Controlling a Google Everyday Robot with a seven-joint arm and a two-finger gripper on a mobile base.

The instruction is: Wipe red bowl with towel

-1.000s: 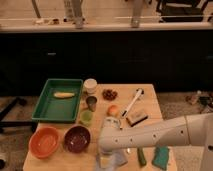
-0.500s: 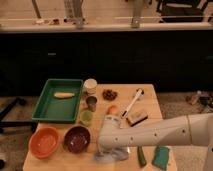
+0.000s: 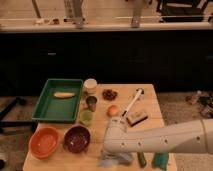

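Note:
The red bowl (image 3: 44, 142) stands empty at the front left corner of the wooden table (image 3: 150, 102). A pale blue-grey towel (image 3: 114, 159) lies bunched at the table's front edge, right of a dark purple bowl (image 3: 76, 138). My gripper (image 3: 109, 150) sits directly over the towel and touches it, at the end of the white arm that comes in from the right. The gripper is about one bowl's width to the right of the red bowl, with the purple bowl between them.
A green tray (image 3: 40, 107) with a banana (image 3: 63, 94) is at the back left. A white cup (image 3: 90, 85), a metal cup (image 3: 91, 102), a green cup (image 3: 86, 117), an orange fruit (image 3: 113, 110), a white brush (image 3: 132, 102) and a brown block (image 3: 136, 118) fill the middle.
The gripper has risen a little at the towel near the front edge. The bowls and other objects have not moved.

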